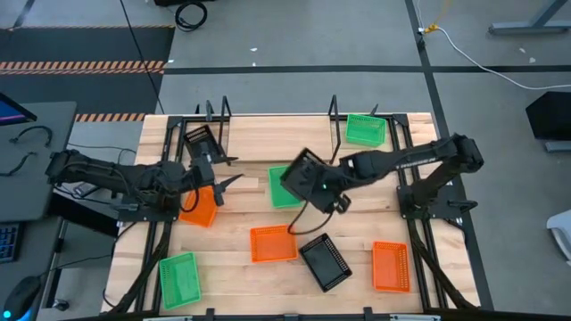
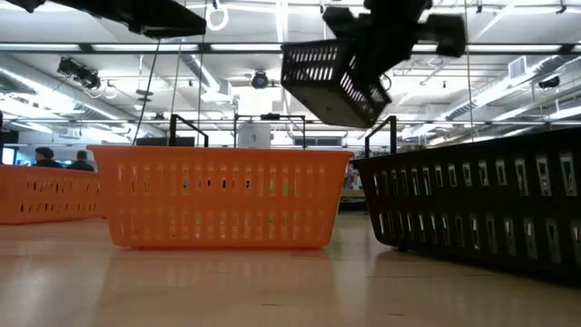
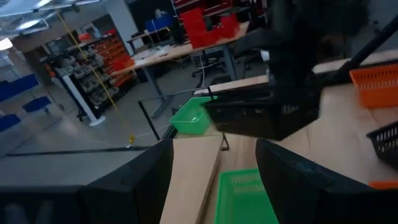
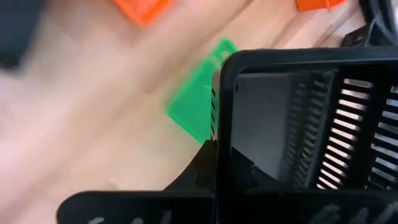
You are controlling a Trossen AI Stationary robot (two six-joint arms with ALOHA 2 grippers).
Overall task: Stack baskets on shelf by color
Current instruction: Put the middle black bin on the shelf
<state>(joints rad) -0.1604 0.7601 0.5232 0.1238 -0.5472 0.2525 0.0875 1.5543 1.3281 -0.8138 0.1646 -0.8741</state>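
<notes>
While I am inspecting, right tool [image 1: 314, 183]: pinching black basket [image 1: 302, 177] rim, aloft over surface [image 1: 241, 143].
Left tool [image 1: 217, 174]: spread, empty.
Handling: I am judging it light, stiff; gripping wall edge.

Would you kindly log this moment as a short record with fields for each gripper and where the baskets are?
right gripper: shut on black basket, held tilted in the air over the table's middle
left gripper: open, holding nothing, beside an orange basket
shelf: empty; one black basket beyond its left end, one green basket beyond its right end
loose on table: green, orange and black baskets
</notes>
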